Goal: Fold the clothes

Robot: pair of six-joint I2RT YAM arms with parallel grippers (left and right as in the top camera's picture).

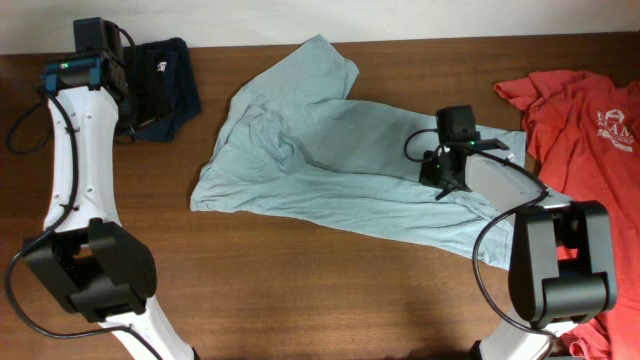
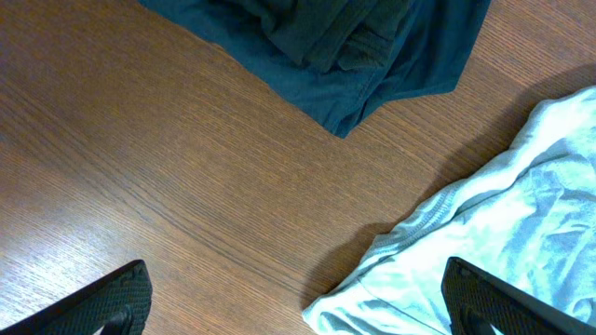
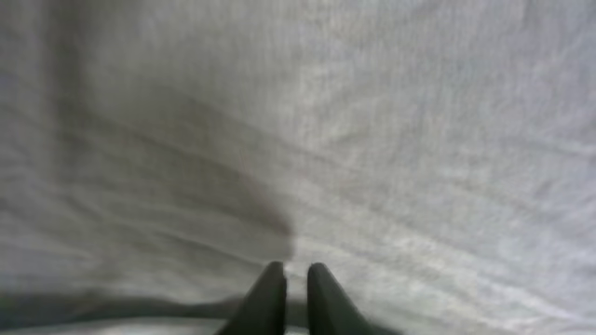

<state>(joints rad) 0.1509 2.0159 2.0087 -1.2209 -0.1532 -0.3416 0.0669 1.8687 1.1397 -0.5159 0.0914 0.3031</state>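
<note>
Soft, light and limp, the shirt [image 1: 320,150] is spread rumpled at the middle of the worktop [image 1: 300,290] and is judged best pinched at hem corners; the left tool [image 2: 298,302] is spread wide, while the right tool [image 3: 296,296], over it, is nearly closed.

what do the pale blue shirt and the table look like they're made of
Pale blue shirt: soft matte knit, probably cotton; it lies in limp wrinkles with a stitched hem. Table: wood or wood-look laminate, smooth, brown with fine grain lines.
</note>
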